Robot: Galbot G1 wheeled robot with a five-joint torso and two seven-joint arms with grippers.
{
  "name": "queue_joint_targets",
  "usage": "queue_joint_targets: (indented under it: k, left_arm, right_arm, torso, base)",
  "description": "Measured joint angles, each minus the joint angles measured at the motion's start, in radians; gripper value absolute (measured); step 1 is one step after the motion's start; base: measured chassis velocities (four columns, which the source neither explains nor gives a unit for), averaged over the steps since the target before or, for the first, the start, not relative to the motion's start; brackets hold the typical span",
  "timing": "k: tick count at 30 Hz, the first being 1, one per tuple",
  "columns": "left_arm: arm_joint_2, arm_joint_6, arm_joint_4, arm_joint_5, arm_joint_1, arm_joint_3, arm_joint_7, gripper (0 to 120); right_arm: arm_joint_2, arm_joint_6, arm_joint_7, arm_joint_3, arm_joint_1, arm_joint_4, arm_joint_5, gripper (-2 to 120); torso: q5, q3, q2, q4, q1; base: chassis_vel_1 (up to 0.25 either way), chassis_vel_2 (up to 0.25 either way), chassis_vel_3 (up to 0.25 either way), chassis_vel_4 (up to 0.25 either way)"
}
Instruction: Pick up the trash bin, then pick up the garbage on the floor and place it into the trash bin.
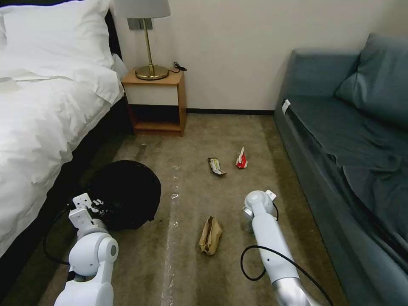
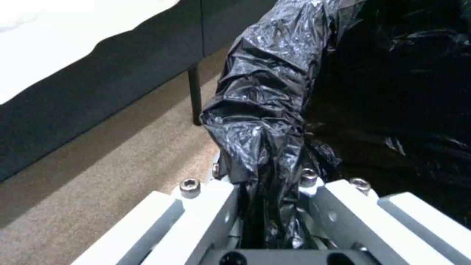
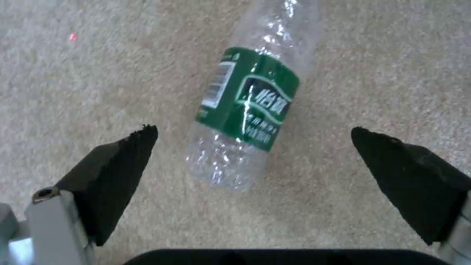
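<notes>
The trash bin point(image 1: 127, 191), with its black bag liner point(image 2: 265, 106) over the rim, sits beside the bed at the left. My left gripper point(image 2: 265, 180) is shut on the lined rim, seen at the bin's near-left edge point(image 1: 94, 205). A clear bottle with a green label point(image 3: 245, 106) lies on the carpet, and my right gripper point(image 3: 252, 138) hangs open just above it with one black pad point(image 3: 123, 165) on each side. The right wrist point(image 1: 258, 203) points down at mid-floor. A crumpled tan paper bag point(image 1: 210, 235), a dark snack wrapper point(image 1: 216, 166) and a red-and-white wrapper point(image 1: 241, 159) lie on the carpet.
A white bed point(image 1: 46, 114) runs along the left and a blue-grey sofa point(image 1: 348, 140) along the right. A wooden nightstand point(image 1: 156, 102) with a brass lamp point(image 1: 149, 68) stands against the far wall. Open carpet runs between bed and sofa.
</notes>
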Motion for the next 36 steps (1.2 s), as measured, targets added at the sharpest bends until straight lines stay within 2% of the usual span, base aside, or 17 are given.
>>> queue_joint_targets:
  k: [4,11,20,24,25,27,28,29,30,32,33,36]
  left_arm:
    - [-0.006,-0.002,0.000,0.006,0.002,0.006,-0.002,2]
    - [0.007,0.001,0.006,0.005,-0.021,0.048,-0.003,2]
    - [0.010,0.003,-0.007,0.008,-0.005,0.047,-0.009,2]
    - [0.002,0.006,-0.011,0.013,-0.005,0.051,-0.013,2]
    - [0.002,0.006,-0.011,0.013,-0.005,0.051,-0.013,2]
    - [-0.002,0.006,-0.012,0.018,-0.005,0.051,-0.014,2]
    - [-0.002,0.006,-0.012,0.018,-0.005,0.051,-0.014,2]
    - [-0.003,0.006,-0.015,0.020,-0.002,0.051,-0.014,2]
    - [-0.003,0.006,-0.015,0.020,-0.002,0.051,-0.014,2]
    - [-0.003,0.006,-0.017,0.021,0.000,0.050,-0.015,2]
    - [-0.003,0.006,-0.017,0.021,0.000,0.050,-0.015,2]
    - [-0.002,0.006,-0.018,0.022,0.000,0.049,-0.015,2]
  right_arm:
    - [0.000,0.005,-0.009,0.033,0.006,-0.013,-0.002,100]
    - [-0.001,0.012,-0.065,0.134,-0.009,-0.019,-0.006,100]
    - [-0.001,0.009,-0.144,0.152,-0.006,-0.040,-0.001,100]
    - [-0.002,0.033,-0.193,0.152,-0.004,-0.078,-0.021,88]
    - [-0.002,0.033,-0.193,0.152,-0.004,-0.078,-0.021,88]
    - [-0.002,0.042,-0.216,0.150,-0.004,-0.093,-0.031,78]
    - [-0.002,0.042,-0.216,0.150,-0.004,-0.093,-0.031,78]
    - [-0.002,0.053,-0.238,0.147,-0.003,-0.104,-0.043,70]
    - [-0.002,0.053,-0.238,0.147,-0.003,-0.104,-0.043,70]
    - [-0.002,0.063,-0.259,0.146,-0.002,-0.116,-0.055,59]
    - [-0.002,0.063,-0.259,0.146,-0.002,-0.116,-0.055,59]
    - [-0.002,0.070,-0.278,0.143,-0.005,-0.122,-0.070,43]
  torso:
    - [-0.0001,0.000,0.000,0.0001,0.000]
    - [0.0000,0.000,0.000,-0.0004,0.000]
    - [0.0001,0.000,0.000,0.0001,0.000]
    - [0.0000,0.000,0.000,0.0000,0.000]
    - [0.0000,0.000,0.000,0.0000,0.000]
    - [-0.0001,0.000,0.000,0.0000,0.000]
    - [-0.0001,0.000,0.000,0.0000,0.000]
    - [-0.0001,0.000,0.000,0.0000,0.000]
    - [-0.0001,0.000,0.000,0.0000,0.000]
    - [-0.0001,0.000,0.000,0.0000,0.000]
    - [-0.0001,0.000,0.000,0.0000,0.000]
    - [-0.0001,0.000,0.000,0.0000,0.000]
  base:
    - [0.000,0.000,0.000,0.000]
    - [0.000,0.000,0.000,0.000]
    - [0.000,0.000,0.000,0.000]
    - [0.000,0.000,0.000,0.000]
    - [0.000,0.000,0.000,0.000]
    - [0.000,0.000,0.000,0.000]
    - [0.000,0.000,0.000,0.000]
    - [0.000,0.000,0.000,0.000]
    - [0.000,0.000,0.000,0.000]
    - [0.000,0.000,0.000,0.000]
    - [0.000,0.000,0.000,0.000]
    - [0.000,0.000,0.000,0.000]
